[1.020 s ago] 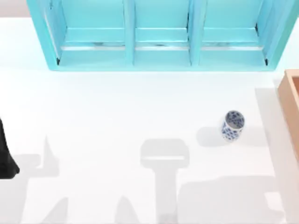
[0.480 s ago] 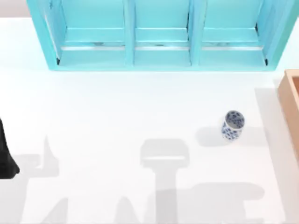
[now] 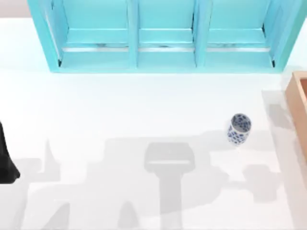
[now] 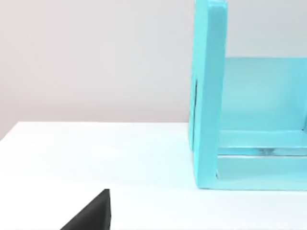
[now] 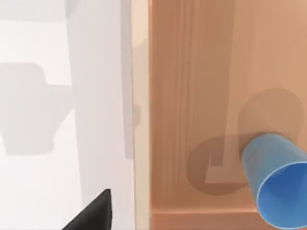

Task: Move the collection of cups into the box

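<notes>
Right pincer (image 5: 91, 213) above box (image 5: 192, 96), blue cup (image 5: 276, 179) inside, floral cup (image 3: 239, 128) outside

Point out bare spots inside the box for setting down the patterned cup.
The box floor is bare beside its table-side wall. The blue cup lies tipped in one corner, so avoid that. The patterned cup stands alone on the white table, with open approach all around.

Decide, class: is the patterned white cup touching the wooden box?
Apart. The top view shows the patterned cup standing on the white table, with a bare strip of tabletop between it and the box at the right edge.
</notes>
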You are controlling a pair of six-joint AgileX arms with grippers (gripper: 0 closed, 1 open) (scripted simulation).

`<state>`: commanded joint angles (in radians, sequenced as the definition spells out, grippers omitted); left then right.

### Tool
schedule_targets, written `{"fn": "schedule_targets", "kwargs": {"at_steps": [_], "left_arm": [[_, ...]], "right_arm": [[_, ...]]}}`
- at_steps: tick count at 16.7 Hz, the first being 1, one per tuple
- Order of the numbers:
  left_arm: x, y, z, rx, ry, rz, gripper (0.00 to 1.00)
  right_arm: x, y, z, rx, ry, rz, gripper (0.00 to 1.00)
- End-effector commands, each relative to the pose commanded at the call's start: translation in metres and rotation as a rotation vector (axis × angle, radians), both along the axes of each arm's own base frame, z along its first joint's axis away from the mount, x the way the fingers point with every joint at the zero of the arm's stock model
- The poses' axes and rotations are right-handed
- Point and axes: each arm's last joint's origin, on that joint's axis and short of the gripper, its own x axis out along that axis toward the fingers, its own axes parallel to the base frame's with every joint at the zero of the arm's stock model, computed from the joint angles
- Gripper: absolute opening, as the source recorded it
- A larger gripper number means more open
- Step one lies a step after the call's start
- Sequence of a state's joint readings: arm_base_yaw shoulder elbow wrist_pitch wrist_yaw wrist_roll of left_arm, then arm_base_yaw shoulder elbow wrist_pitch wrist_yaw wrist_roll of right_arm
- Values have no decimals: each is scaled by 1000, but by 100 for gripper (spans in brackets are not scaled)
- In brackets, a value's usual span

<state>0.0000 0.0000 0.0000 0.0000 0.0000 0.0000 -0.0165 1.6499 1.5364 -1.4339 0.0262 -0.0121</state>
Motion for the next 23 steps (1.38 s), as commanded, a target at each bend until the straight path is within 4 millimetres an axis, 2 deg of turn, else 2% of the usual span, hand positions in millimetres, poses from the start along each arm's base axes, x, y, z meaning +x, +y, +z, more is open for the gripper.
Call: {"fn": "schedule_targets", "kwargs": {"at_steps": [2,5,7,8,13,15,23], "left_arm": [[0,0,0,0,0,0,100],[0,0,0,0,0,0,100],[0,0,0,0,0,0,100],[0,0,0,0,0,0,100],[0,0,0,0,0,0,100],[0,0,0,0,0,0,100],[0,0,0,0,0,0,100]], "right_arm": [[30,43,-18,7,20,-6,100],[55,109,-43,15,31,-8,100],[62,136,-54,23,27,-7,100],[64,143,-57,26,25,-7,100],[64,143,-58,25,26,-9,100],[65,144,-68,26,26,-8,100],[66,145,-151,27,22,-7,100]]}}
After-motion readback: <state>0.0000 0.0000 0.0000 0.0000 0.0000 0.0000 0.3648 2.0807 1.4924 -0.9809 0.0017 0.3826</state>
